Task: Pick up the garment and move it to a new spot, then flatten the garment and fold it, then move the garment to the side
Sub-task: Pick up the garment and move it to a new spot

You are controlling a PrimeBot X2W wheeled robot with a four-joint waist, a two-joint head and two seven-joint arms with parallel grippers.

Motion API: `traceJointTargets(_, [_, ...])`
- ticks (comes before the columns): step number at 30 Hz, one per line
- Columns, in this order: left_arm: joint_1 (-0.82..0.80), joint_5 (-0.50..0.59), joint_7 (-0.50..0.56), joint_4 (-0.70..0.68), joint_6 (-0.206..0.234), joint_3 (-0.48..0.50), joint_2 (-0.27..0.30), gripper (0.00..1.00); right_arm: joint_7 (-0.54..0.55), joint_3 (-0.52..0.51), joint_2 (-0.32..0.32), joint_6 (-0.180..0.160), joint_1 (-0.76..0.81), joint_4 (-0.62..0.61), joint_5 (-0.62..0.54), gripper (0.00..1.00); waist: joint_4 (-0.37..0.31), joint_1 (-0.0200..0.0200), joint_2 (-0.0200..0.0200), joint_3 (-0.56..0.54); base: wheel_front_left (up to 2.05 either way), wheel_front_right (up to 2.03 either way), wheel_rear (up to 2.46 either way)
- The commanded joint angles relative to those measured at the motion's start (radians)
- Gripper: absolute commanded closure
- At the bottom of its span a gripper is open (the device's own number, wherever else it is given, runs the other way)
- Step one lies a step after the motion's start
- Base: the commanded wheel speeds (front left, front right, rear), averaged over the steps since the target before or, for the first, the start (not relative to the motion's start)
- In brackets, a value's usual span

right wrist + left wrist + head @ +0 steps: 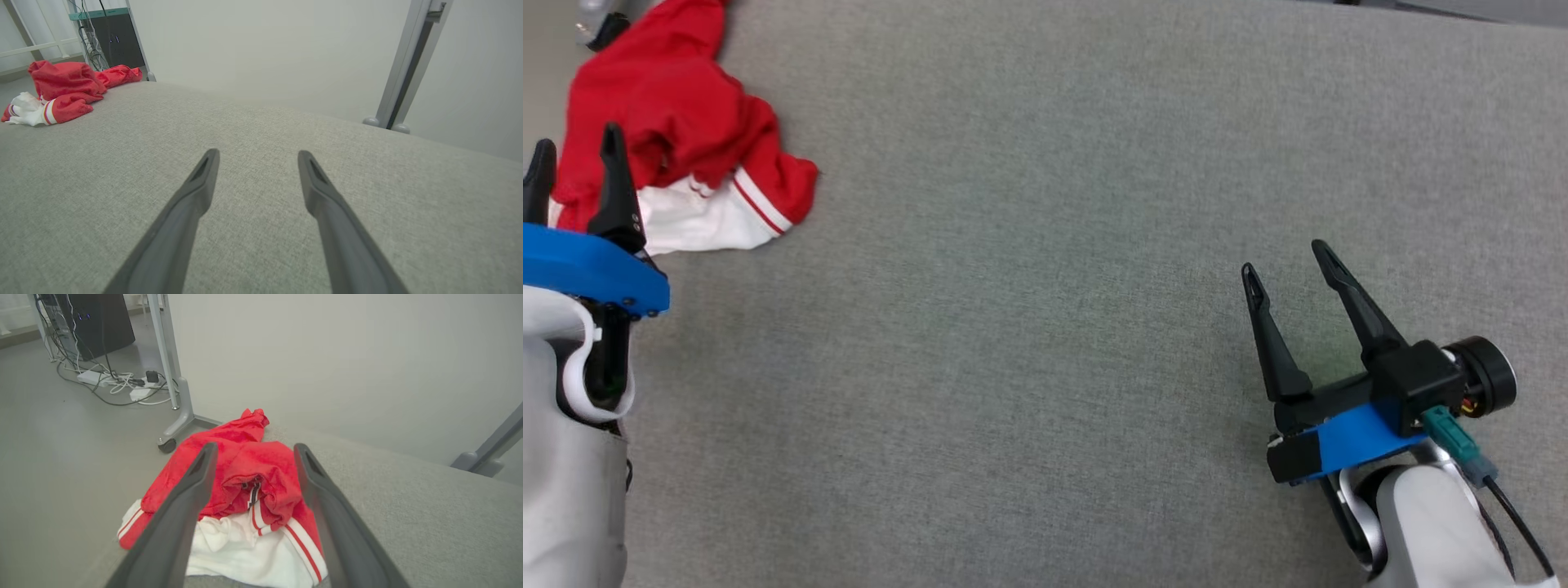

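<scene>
A crumpled red and white garment (678, 131) lies at the far left corner of the grey fabric table (1054, 286), part of it hanging over the left edge. My left gripper (576, 147) hovers open just in front of it, fingers pointing at the heap. In the left wrist view the garment (245, 473) sits between and beyond the spread fingers (184, 506), untouched. My right gripper (1282, 257) stands open over bare cloth at the lower right, holding nothing. From the right wrist view the garment (61, 90) shows far off at the upper left.
The table's left edge drops to a grey floor (61, 437) with a power strip and cables (118, 381), a dark cabinet (100, 322) and a wheeled frame leg (175, 396). A metal post (408, 65) stands beyond the far edge.
</scene>
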Motion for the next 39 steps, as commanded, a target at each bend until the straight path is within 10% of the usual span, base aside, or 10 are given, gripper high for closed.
traceJointTargets(1, [-0.036,-0.027,0.011,0.042,-0.008,-0.001,-0.014,0.0,0.007,0.003,-0.003,0.0,-0.014,-0.018,-0.012,0.0,-0.002,-0.0003,0.0,0.032,0.0,0.0,0.0])
traceJointTargets(18, [-0.251,-0.067,-0.083,0.44,-0.051,-0.072,0.012,0.0,0.015,-0.023,-0.003,0.0,-0.007,-0.098,-0.038,0.0,-0.085,-0.0003,0.0,0.167,0.0,0.0,0.0])
traceJointTargets(22, [-0.285,-0.082,-0.122,0.458,-0.052,-0.114,0.005,1.0,0.007,-0.026,-0.003,0.0,-0.006,-0.089,-0.031,0.0,-0.091,-0.0003,0.0,0.158,0.0,0.0,0.0])
traceJointTargets(39, [-0.325,-0.055,-0.13,0.192,-0.05,-0.432,0.199,1.0,-0.07,0.005,-0.003,0.0,0.04,0.104,0.139,0.0,-0.157,-0.0003,0.0,-0.186,0.0,0.0,0.0])
